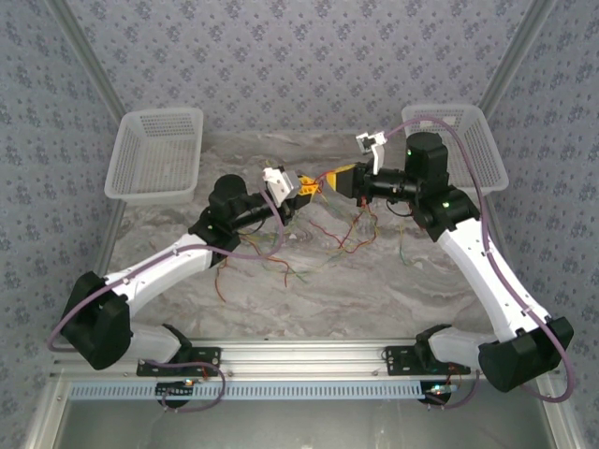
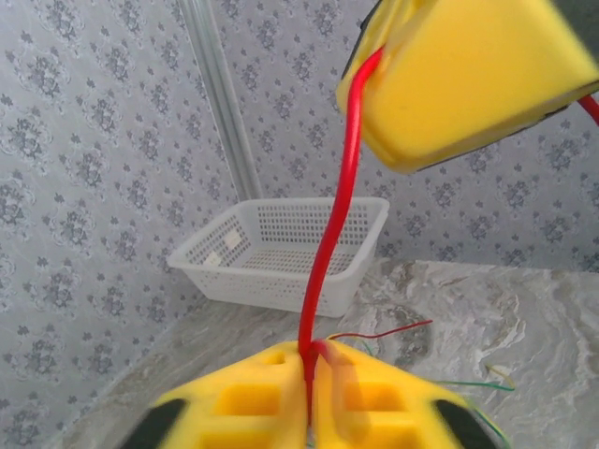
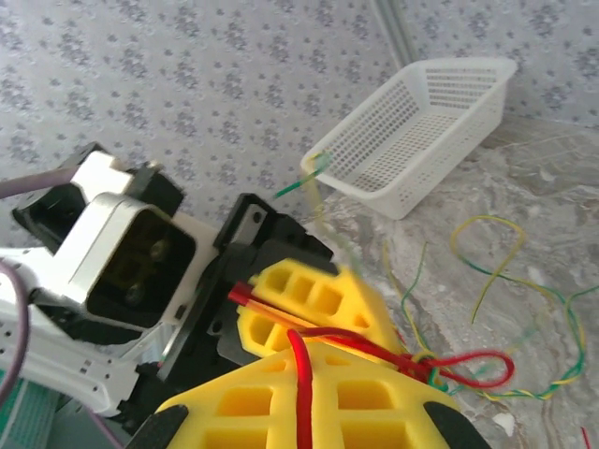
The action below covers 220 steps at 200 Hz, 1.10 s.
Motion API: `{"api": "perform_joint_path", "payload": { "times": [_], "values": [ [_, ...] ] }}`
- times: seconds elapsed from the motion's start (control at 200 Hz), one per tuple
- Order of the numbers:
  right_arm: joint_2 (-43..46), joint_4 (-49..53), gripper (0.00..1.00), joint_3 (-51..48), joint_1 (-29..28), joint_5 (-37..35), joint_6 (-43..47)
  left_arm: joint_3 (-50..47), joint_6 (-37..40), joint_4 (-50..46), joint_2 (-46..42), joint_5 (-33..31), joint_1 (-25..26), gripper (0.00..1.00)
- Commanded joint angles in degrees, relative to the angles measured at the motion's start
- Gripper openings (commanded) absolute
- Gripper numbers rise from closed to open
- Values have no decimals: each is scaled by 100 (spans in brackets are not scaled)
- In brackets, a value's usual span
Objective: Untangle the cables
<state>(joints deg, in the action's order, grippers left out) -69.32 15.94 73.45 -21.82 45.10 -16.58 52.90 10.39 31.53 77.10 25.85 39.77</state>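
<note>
Red cable point(image 2: 335, 215), clenched by left gripper point(image 2: 309, 365) and right gripper point(image 3: 301, 365) together, is held taut, probably to free it.

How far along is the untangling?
Done: nothing looks fully separated yet. In hand: the left gripper and right gripper are both shut on the red cable, which spans the gap between them. Left: its loop is tangled with the green cable and yellow cable, and more strands lie crossed on the table.
</note>
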Motion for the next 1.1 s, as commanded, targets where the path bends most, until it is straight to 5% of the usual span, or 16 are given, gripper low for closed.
{"api": "perform_joint_path", "payload": {
  "times": [0.0, 0.25, 0.3, 0.375, 0.57, 0.715, 0.845, 1.094],
  "values": [
    [30, -48, 0, 52, 50, -543, -259, 185, -33, 220, -61, 51, 9, 0],
    [133, -190, 1, -23, 130, -928, -536, 206, -136, 224, -47, 91, 7, 0],
    [187, -198, 17, -28, 122, -975, -505, 249, -163, 177, -33, 93, 11, 0],
    [292, -193, 59, -40, 113, -981, -363, 349, -285, 70, 8, -35, 7, 0],
    [1278, -612, 87, -813, -201, -1637, 616, 909, -508, -927, 247, -563, 13, 0],
    [1798, -1581, 81, -1778, -646, -1646, 1331, 1079, -690, -1157, 356, -737, 12, 0],
    [2114, -2185, 62, -2203, -1435, -2115, 2119, 1320, -655, -1503, 476, -781, 27, 0],
    [1525, -2061, 43, -1640, -1620, -2047, 2596, 1345, -570, -1535, 481, -723, 98, 0]
  ]
}}
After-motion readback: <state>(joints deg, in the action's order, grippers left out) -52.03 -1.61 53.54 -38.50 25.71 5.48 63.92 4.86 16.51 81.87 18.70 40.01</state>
